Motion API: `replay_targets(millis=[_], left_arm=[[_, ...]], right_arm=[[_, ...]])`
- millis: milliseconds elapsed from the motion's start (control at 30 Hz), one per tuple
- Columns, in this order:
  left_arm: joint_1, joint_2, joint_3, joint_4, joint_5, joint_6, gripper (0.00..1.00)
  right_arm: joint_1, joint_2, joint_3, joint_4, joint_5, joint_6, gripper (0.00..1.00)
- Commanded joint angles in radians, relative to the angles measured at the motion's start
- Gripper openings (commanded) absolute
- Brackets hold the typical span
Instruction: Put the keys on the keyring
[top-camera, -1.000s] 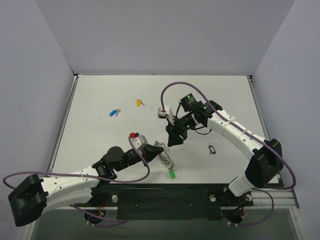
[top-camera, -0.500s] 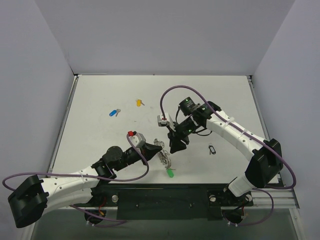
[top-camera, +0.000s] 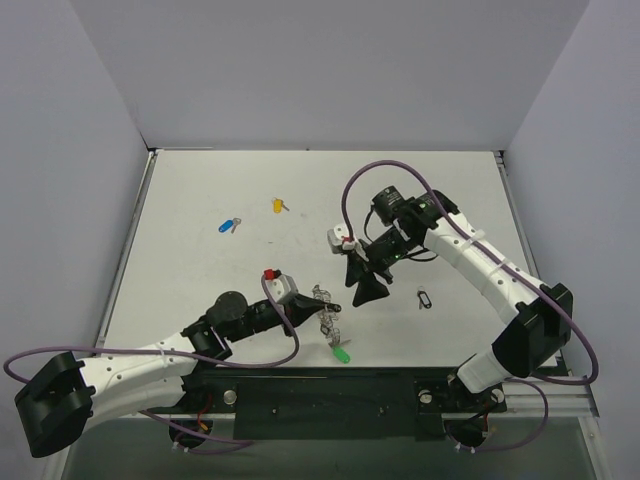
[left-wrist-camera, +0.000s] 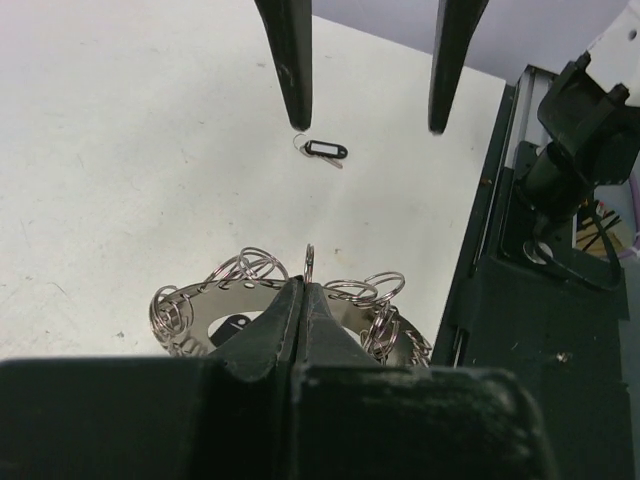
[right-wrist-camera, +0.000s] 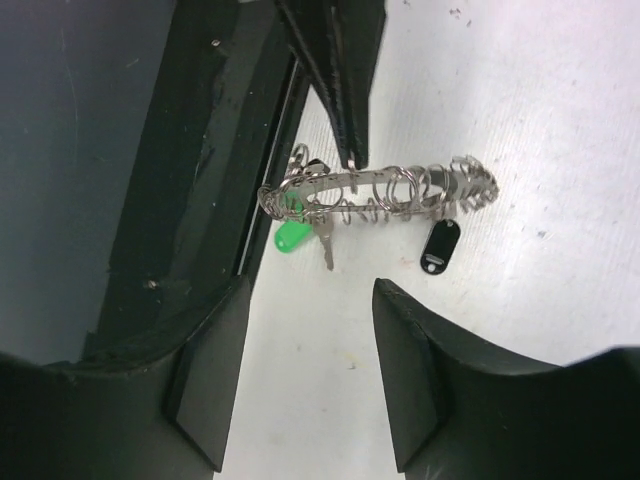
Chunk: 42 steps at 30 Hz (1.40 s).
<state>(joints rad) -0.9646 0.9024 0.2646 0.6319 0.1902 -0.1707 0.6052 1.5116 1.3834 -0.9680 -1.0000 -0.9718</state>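
Note:
My left gripper (top-camera: 322, 306) (left-wrist-camera: 303, 285) is shut on one split ring (left-wrist-camera: 310, 262) of the keyring (top-camera: 328, 322), a curved metal band carrying several small rings (left-wrist-camera: 240, 288) (right-wrist-camera: 385, 190). A green key (top-camera: 343, 353) (right-wrist-camera: 292, 237) and a black tag (right-wrist-camera: 440, 245) hang from it near the table's front edge. My right gripper (top-camera: 368, 287) (right-wrist-camera: 305, 370) is open and empty, just right of the keyring and apart from it; its fingers (left-wrist-camera: 290, 60) show in the left wrist view. The blue key (top-camera: 229, 225) and yellow key (top-camera: 279, 205) lie loose at the far left.
A second black tag on a small ring (top-camera: 424, 298) (left-wrist-camera: 325, 150) lies on the table right of the grippers. The black front rail (top-camera: 330, 390) (right-wrist-camera: 150, 150) runs just in front of the keyring. Purple cables loop above both arms.
My right gripper has swung to the right and a little nearer, away from the keyring. My left gripper has shifted slightly nearer with the keyring; the green key moved with it.

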Motion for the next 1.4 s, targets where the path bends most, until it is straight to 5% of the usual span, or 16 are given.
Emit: replay_targets(millis=[0, 67, 233, 600, 1367], left_arm=[[0.006, -0.017, 0.087, -0.024, 0.067, 0.103, 0.00], [0.006, -0.017, 0.091, -0.035, 0.083, 0.129, 0.00], [0.004, -0.030, 0.085, -0.015, 0.130, 0.212, 0.00], [0.006, -0.007, 0.131, -0.057, 0.193, 0.339, 0.00], [0.010, 0.085, 0.101, 0.147, 0.103, 0.079, 0.00]], right_arm=[[0.010, 0.007, 0.084, -0.308, -0.109, -0.489, 0.51], [0.027, 0.034, 0.118, -0.429, -0.104, -0.618, 0.52], [0.059, 0.058, 0.152, -0.431, -0.098, -0.605, 0.47], [0.093, 0.022, 0.091, -0.197, 0.021, -0.294, 0.43], [0.116, 0.038, 0.042, -0.008, 0.051, -0.087, 0.34]])
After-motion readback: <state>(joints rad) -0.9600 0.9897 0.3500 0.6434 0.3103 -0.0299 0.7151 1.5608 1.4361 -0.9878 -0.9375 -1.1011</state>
